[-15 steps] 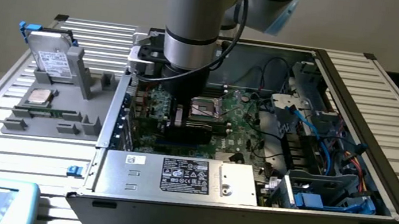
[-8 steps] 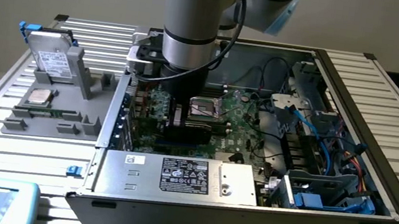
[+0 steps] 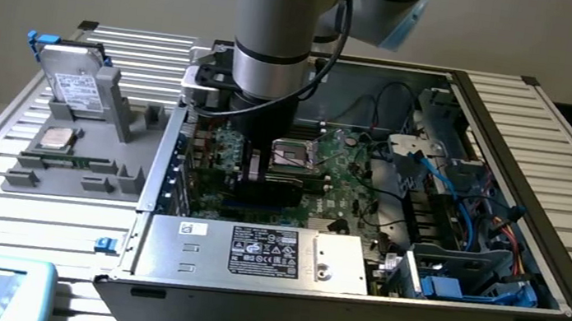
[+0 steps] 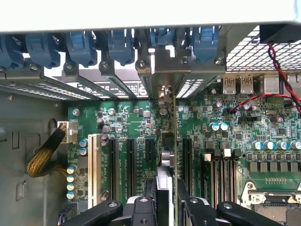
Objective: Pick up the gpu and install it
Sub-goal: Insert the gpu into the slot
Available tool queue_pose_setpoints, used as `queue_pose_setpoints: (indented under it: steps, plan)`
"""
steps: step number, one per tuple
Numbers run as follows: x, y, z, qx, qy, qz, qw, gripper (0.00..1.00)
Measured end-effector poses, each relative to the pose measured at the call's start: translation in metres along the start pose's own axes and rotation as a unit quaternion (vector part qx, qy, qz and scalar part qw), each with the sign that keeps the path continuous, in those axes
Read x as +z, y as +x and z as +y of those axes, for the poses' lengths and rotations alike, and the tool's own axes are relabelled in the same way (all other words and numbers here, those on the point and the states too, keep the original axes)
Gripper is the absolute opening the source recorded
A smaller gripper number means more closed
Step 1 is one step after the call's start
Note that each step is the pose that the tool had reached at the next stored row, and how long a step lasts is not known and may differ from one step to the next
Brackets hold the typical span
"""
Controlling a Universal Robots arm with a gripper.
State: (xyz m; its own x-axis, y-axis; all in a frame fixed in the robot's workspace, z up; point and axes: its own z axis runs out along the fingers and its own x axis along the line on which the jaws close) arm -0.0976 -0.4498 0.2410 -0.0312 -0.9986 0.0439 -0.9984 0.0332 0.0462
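My gripper (image 3: 255, 166) reaches down into the open computer case (image 3: 508, 157), over the green motherboard (image 3: 345, 181). It is shut on the gpu (image 3: 265, 195), a dark flat card standing on edge among the expansion slots. In the wrist view the gpu (image 4: 174, 141) shows edge-on as a thin line. It runs from its metal bracket (image 4: 165, 89) at the case's rear wall back to between my black fingers (image 4: 141, 209). The card's lower edge lies along a black slot (image 4: 184, 157); I cannot tell whether it is fully seated.
A grey holder tray (image 3: 84, 184) at the exterior view's left carries a silver hard drive (image 3: 74, 84), a processor (image 3: 57, 137) and a memory stick (image 3: 70, 159). Inside the case are the power supply (image 3: 263, 253), the processor socket (image 3: 292, 155) and blue drive bays (image 3: 470, 276) with cables.
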Motion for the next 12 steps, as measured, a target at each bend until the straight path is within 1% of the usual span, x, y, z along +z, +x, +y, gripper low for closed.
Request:
queue_pose_setpoints:
  steps: [12]
  plan:
    - [0.0000,-0.0001,-0.0003,-0.001,-0.0003,-0.0002,1.0000,0.28]
